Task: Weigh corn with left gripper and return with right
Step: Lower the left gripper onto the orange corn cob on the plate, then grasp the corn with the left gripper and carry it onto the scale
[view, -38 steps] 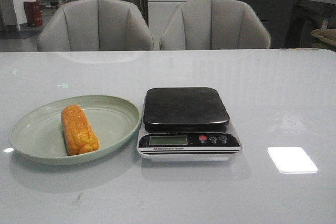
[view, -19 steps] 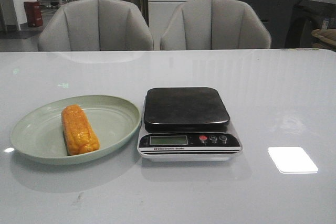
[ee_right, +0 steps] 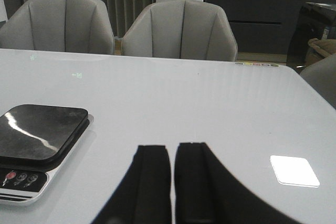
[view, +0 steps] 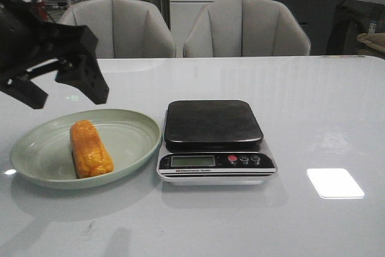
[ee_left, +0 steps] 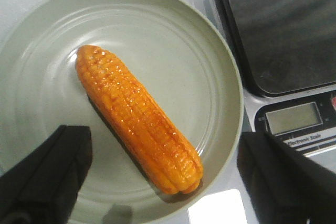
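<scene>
Corn [view: 90, 149]: lying in pale green plate [view: 135, 130], left of scale [view: 215, 140], touching neither rim | Left end effector [view: 65, 86]: fingers apart, above plate's far-left edge, clear of cob | Right end effector [ee_right: 172, 182]: fingers slightly apart, over bare surface [view: 313, 106] right of scale

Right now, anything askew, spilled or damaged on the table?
Nothing stands out. The orange-yellow corn cob lies whole in the pale green plate; the black-topped kitchen scale sits square beside it, platform bare.
</scene>
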Controlling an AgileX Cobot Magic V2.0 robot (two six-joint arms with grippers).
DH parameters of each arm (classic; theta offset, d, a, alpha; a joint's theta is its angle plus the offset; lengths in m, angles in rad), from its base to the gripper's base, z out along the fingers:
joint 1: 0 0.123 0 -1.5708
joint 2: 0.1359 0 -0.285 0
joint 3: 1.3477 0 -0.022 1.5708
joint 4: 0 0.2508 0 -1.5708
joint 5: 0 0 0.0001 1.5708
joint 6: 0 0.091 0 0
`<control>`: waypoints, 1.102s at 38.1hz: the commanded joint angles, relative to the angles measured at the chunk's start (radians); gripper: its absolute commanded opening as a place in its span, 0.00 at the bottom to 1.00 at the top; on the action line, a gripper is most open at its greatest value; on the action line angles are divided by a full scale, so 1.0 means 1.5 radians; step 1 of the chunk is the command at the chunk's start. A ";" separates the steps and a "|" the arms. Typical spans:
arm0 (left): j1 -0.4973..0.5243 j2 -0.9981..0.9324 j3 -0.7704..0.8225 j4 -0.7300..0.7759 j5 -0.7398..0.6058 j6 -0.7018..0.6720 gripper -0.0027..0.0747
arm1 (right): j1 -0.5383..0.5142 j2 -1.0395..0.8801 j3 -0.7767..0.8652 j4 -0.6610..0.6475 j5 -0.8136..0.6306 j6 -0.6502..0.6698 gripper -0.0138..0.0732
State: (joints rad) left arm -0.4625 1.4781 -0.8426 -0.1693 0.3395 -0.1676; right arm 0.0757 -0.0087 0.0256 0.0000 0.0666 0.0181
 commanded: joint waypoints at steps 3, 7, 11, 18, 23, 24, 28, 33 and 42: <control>-0.005 0.059 -0.045 -0.023 -0.025 -0.006 0.82 | -0.003 -0.013 0.007 0.000 -0.051 -0.007 0.38; -0.005 0.103 -0.058 -0.040 -0.011 -0.007 0.82 | -0.003 -0.013 0.007 0.000 -0.051 -0.007 0.38; -0.005 0.138 -0.065 -0.048 -0.005 -0.007 0.82 | -0.003 -0.013 0.007 0.000 -0.051 -0.007 0.38; -0.005 0.157 -0.085 -0.052 0.002 -0.007 0.52 | -0.003 -0.013 0.007 0.000 -0.051 -0.007 0.38; -0.008 0.157 -0.121 -0.052 0.014 -0.006 0.17 | -0.003 -0.013 0.007 0.000 -0.051 -0.007 0.38; -0.008 0.157 -0.129 -0.052 0.019 -0.006 0.20 | -0.003 -0.013 0.007 0.000 -0.051 -0.007 0.38; -0.011 0.157 -0.165 -0.052 0.035 -0.006 0.22 | -0.003 -0.013 0.007 0.000 -0.051 -0.007 0.38; -0.027 0.157 -0.214 -0.070 0.039 -0.006 0.22 | -0.003 -0.013 0.007 0.000 -0.051 -0.007 0.38; -0.084 0.160 -0.252 -0.074 0.014 -0.004 0.22 | -0.003 -0.013 0.007 0.000 -0.051 -0.007 0.38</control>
State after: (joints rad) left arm -0.5544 1.7557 -1.1778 -0.2621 0.4222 -0.1712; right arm 0.0757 -0.0087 0.0256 0.0000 0.0666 0.0181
